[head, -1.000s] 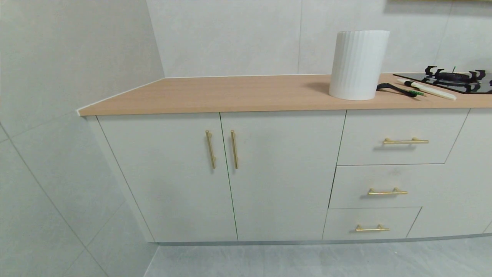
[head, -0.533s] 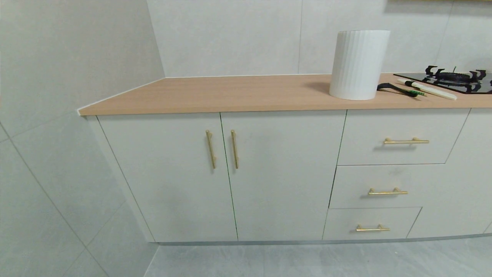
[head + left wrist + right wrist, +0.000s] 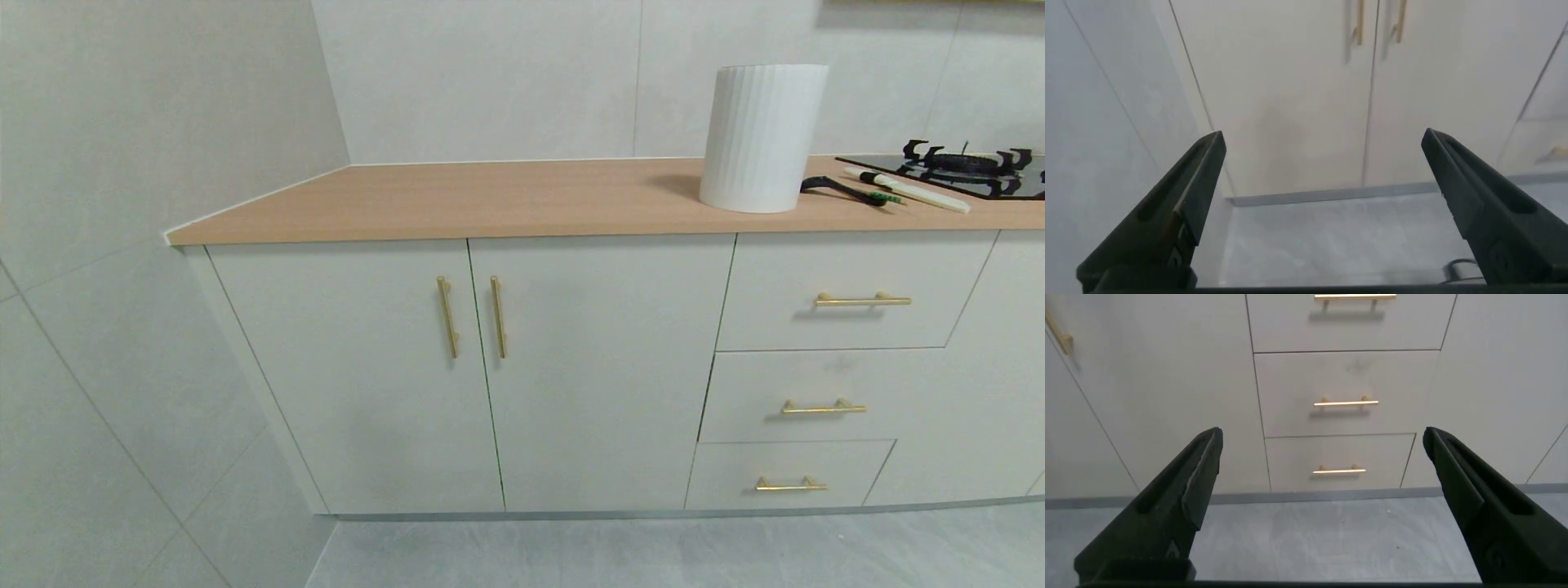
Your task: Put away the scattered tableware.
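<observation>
Bench [image 3: 490,200]: utensils [image 3: 914,194] lie loose beside holder [image 3: 763,139] — likely their destination. Left gripper [image 3: 1321,143], right gripper [image 3: 1323,437]: spread, empty, facing cabinets [image 3: 490,367], apparently ready to grasp.

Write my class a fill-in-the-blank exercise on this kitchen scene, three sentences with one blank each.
1. The white ribbed container stands upright on the wooden ____.
2. The cabinet has ____ drawers.
3. The left gripper and right gripper both have jaws ____.
Missing words: countertop; three; open.
</observation>
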